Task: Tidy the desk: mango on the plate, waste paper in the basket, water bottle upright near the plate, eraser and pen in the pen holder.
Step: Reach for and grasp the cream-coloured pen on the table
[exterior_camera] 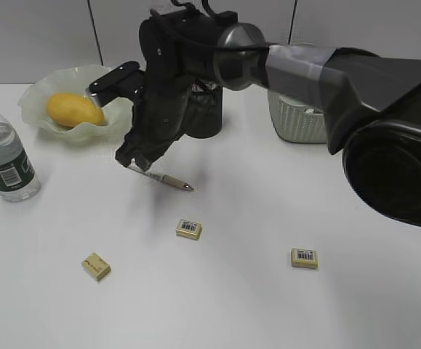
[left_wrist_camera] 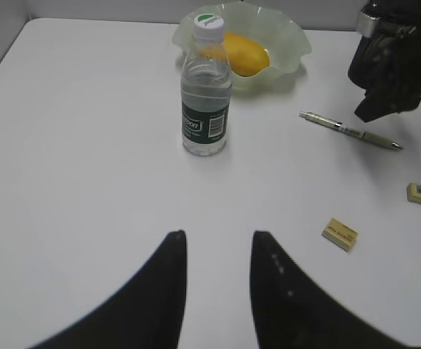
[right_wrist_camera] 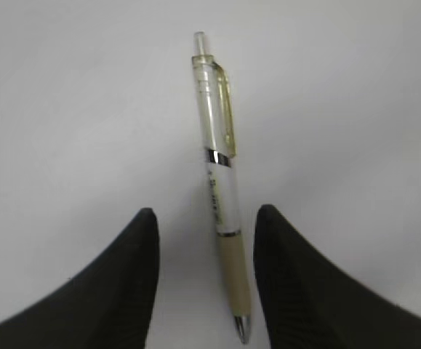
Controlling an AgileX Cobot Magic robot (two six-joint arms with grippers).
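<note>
Right claw (right_wrist_camera: pixel 204 280), black ribbed fingers parted, straddles slim clear-barrelled pen (right_wrist_camera: pixel 217 174), not gripping.

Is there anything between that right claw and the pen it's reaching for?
Nothing visible. In the right wrist view the pen lies on the bare desk between the open jaws of the right gripper, nearer one jaw, with no other object between them.
</note>
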